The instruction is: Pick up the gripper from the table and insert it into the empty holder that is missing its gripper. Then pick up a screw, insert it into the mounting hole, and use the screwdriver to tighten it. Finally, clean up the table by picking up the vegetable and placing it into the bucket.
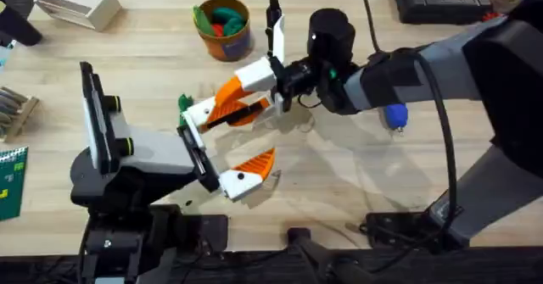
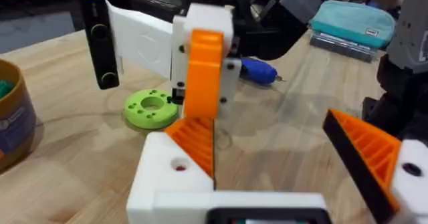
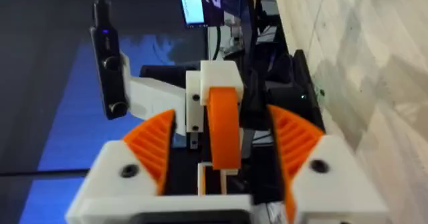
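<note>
My left gripper (image 1: 259,136) (image 2: 267,127) lies open over the table's middle. Its upper white finger is the holder (image 1: 199,113) (image 2: 164,177) (image 3: 214,80). The orange gripper (image 1: 236,113) (image 2: 195,138) (image 3: 224,127) sits against that holder. My right gripper (image 1: 227,104) (image 3: 221,114) reaches in from the right and is open. The blue screwdriver (image 1: 395,114) (image 2: 257,69) lies on the table under the right arm. The orange-yellow bucket (image 1: 225,40) (image 2: 10,117) stands at the back and holds green and red toy pieces. I cannot tell if one is the vegetable. The screw is hidden.
A bright green ring disc (image 2: 150,107) lies on the table by the left finger. A white box (image 1: 81,4) stands at the back left and a black case (image 1: 441,0) at the back right. A teal pouch (image 2: 351,23) lies beyond the screwdriver.
</note>
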Controlling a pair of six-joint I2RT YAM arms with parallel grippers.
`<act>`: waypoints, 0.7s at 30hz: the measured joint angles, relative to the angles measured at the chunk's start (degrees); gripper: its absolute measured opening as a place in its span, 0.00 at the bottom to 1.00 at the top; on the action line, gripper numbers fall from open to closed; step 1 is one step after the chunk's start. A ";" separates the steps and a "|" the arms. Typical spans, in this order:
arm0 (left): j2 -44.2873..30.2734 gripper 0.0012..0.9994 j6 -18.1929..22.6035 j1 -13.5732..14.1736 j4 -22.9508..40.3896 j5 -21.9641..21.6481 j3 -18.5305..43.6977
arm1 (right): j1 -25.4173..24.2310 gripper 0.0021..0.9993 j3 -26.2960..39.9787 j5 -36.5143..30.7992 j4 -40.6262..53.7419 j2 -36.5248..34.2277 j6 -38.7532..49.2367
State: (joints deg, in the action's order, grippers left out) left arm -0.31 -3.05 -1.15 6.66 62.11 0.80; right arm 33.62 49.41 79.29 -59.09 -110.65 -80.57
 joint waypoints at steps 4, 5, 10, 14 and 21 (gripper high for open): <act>0.01 0.99 0.00 0.01 0.00 0.04 0.00 | 0.23 0.80 0.00 0.00 0.00 0.00 0.04; 0.00 0.99 0.00 0.01 0.00 0.04 -0.01 | 0.23 0.80 0.00 0.00 0.00 0.00 0.04; -0.01 0.99 0.00 -0.01 0.00 0.04 0.00 | 0.18 0.80 0.00 0.00 0.00 0.00 0.06; 0.01 0.99 0.00 0.01 0.00 0.04 0.00 | -1.40 0.80 0.02 0.00 0.08 0.04 1.36; 0.01 0.99 0.00 0.01 0.00 0.04 0.00 | -6.97 0.81 1.70 0.00 14.13 6.89 9.19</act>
State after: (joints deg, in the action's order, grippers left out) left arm -0.30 -3.05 -1.15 6.66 62.15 0.80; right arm 26.65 51.11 79.29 -44.96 -103.76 -71.38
